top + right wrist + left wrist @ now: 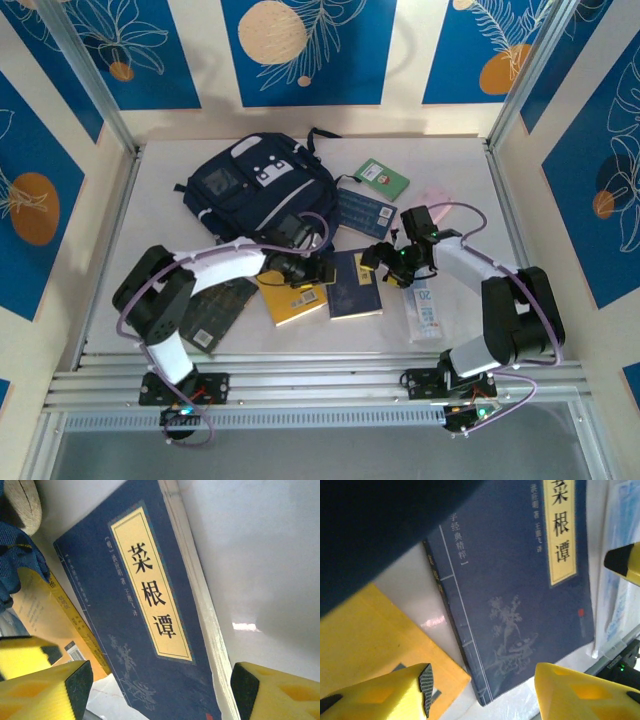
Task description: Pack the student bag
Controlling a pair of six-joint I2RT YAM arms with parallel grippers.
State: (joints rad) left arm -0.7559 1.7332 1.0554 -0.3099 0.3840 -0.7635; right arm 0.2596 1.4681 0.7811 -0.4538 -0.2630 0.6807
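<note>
Seen from the top, the counter [150,220] is white and holds it all. The bag [255,185] is the biggest thing. It lies flat at the far edge of the counter, a little left of the middle, and its near edge touches the left arm.

A blue book [355,285] lies flat near the middle. Its long side runs from 12 o'clock to 6 o'clock. A yellow book [290,300] lies just beside it at 9 o'clock, and the two touch or almost touch.

The left fingers [318,270] hang over the gap between the two books. The blue book is at 4 o'clock from them. They are partly open and hold nothing.

The right fingers [383,262] hang over the far right corner of the blue book. The book is at 8 o'clock from them. They are partly open and hold nothing. In the right wrist view the book's long side points away from the fingers, and its page edge faces the right one.

The bag is at 11 o'clock from the left fingers and at 10 o'clock from the right fingers. The left arm is nearer to it. I think the blue book gets picked up next. Then it must go up and left to the bag. I cannot tell if the bag is open.
</note>
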